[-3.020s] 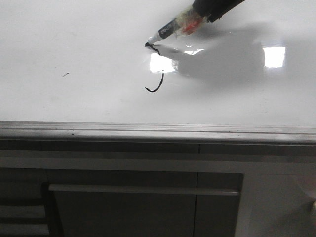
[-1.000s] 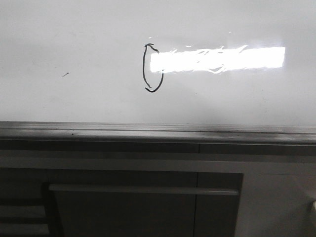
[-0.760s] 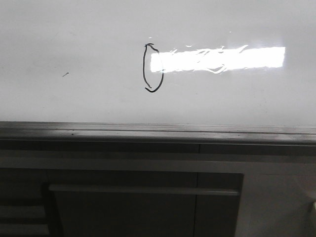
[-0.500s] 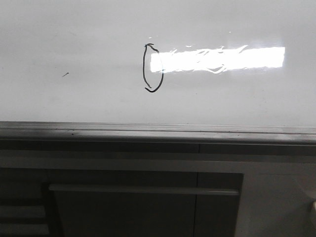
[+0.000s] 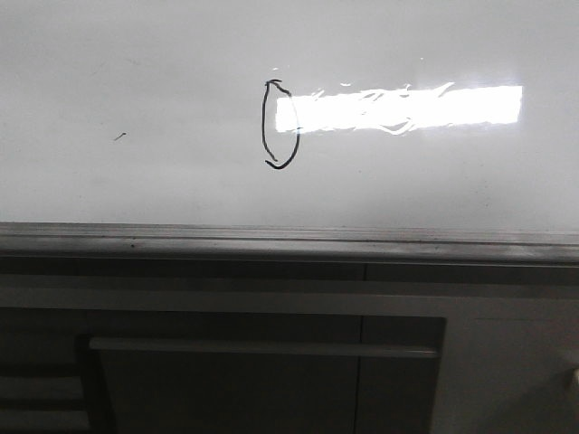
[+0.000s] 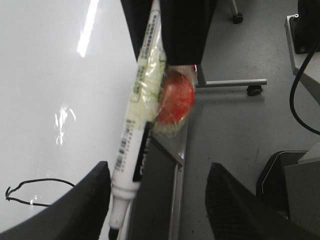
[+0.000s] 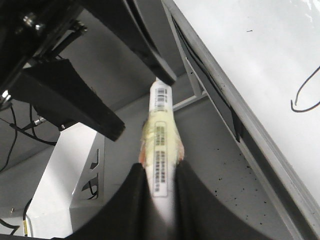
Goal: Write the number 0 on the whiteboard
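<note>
A tall narrow number 0 (image 5: 265,127) in black line stands on the whiteboard (image 5: 136,72), beside a bright glare strip. Part of that number 0 (image 6: 35,181) shows on the whiteboard (image 6: 50,100) in the left wrist view, and a curve of the number 0 (image 7: 306,92) shows in the right wrist view. My right gripper (image 7: 161,167) is shut on a white marker (image 7: 161,125) wrapped in yellowish tape. The marker (image 6: 135,150) hangs off the board's edge, close to one finger of my open left gripper (image 6: 157,167). Neither gripper shows in the front view.
A silver edge rail (image 5: 289,242) borders the board. Below it is a grey cabinet front with a bar handle (image 5: 262,347). A wheeled stand foot (image 6: 235,84) and a black cable (image 6: 295,100) lie on the floor. A white box (image 7: 75,175) stands beside my right arm.
Ten seconds ago the marker tip was on the board with only part of the oval drawn. Now the oval is closed and marker and arm have left the front view.
</note>
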